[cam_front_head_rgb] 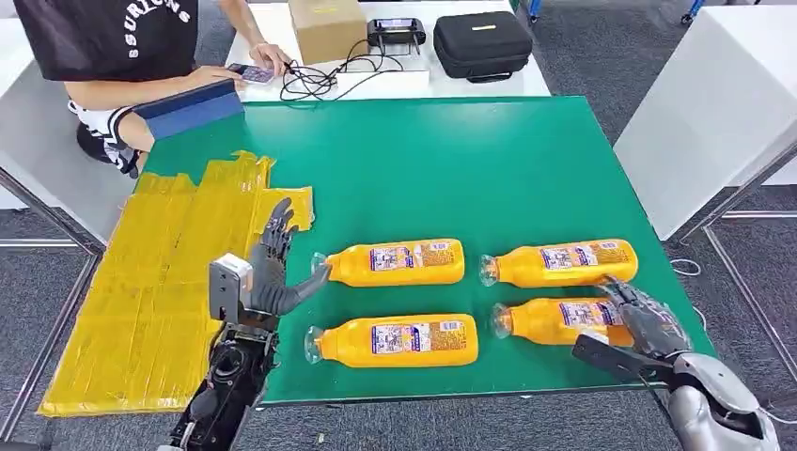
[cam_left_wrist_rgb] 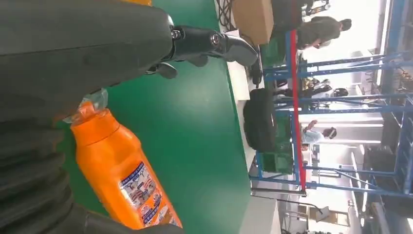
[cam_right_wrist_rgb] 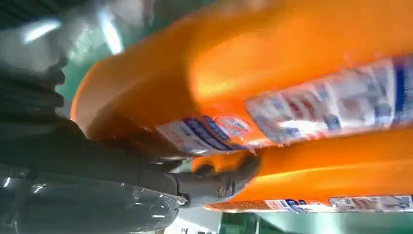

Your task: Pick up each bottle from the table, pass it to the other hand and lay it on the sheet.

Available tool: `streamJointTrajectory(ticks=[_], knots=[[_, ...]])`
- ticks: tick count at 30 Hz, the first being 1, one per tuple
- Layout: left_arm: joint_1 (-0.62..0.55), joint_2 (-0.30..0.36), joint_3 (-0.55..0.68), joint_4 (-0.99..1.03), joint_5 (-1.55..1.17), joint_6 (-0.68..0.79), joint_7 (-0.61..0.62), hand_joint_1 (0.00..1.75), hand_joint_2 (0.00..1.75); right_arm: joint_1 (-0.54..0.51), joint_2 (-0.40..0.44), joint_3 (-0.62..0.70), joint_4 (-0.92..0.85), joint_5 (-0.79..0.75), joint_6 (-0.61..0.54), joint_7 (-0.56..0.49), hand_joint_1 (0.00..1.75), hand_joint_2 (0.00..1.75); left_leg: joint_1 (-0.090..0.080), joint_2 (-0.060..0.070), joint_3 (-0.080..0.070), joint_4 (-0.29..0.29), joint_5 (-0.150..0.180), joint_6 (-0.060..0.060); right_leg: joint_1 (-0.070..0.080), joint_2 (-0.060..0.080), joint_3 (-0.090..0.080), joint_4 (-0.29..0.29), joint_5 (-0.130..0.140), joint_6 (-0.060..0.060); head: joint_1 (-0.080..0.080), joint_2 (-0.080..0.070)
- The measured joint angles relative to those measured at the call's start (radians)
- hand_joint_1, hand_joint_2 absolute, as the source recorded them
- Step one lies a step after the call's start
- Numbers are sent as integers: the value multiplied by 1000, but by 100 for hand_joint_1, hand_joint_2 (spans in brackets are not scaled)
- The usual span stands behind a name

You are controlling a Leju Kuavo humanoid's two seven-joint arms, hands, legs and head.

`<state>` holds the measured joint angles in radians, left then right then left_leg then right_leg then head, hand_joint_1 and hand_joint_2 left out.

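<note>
Our right hand wraps the near-right orange plastic bottle; left hand spread, empty. Yellow taped sheet holds none; all four remain.

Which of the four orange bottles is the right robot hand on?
The near-right bottle: the right robot hand lies over its base end. The two left bottles lie apart from that hand.

4 orange bottles, yellow sheet, green table.

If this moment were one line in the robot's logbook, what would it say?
bottles: four lying on green table | yellow sheet: no bottle | left hand: open well above the table | right hand: on near-right bottle, grip unclear
</note>
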<state>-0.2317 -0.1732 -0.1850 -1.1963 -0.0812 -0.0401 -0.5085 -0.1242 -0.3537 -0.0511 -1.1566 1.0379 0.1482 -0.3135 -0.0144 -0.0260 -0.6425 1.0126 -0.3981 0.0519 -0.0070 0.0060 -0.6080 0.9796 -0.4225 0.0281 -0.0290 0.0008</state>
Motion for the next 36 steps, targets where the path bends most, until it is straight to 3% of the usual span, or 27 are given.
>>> streamJointTrajectory(ticks=[3,10,23,25,30,36], knots=[[-19,0,1,20,7,1,3,0,175,-5,-37,26,4,-27,69,26,175,175,0,-1,3,0,0,0,0,0,3,0,0,0,0,0],[-27,0,2,43,16,7,4,0,175,-3,-80,59,4,-65,111,58,175,175,0,-1,7,0,-1,1,0,-1,7,-1,-1,1,0,0],[-35,0,4,76,17,8,4,0,175,8,-97,69,3,-74,113,61,175,175,0,-2,12,0,-1,2,0,-1,14,-2,-3,3,0,0],[-35,0,5,78,17,8,4,0,175,11,-95,69,2,-78,72,43,175,175,0,-2,12,0,-1,2,0,-1,15,-2,-3,3,0,0],[-29,0,10,80,16,13,-4,0,175,54,-27,45,-53,-242,-43,-172,175,175,0,0,11,0,-3,1,0,1,14,-1,-2,3,0,0],[-16,-9,11,80,5,21,-10,0,175,70,156,-36,-163,-410,-171,-266,175,175,2,0,10,0,-2,0,2,0,11,-1,-3,2,0,0]])
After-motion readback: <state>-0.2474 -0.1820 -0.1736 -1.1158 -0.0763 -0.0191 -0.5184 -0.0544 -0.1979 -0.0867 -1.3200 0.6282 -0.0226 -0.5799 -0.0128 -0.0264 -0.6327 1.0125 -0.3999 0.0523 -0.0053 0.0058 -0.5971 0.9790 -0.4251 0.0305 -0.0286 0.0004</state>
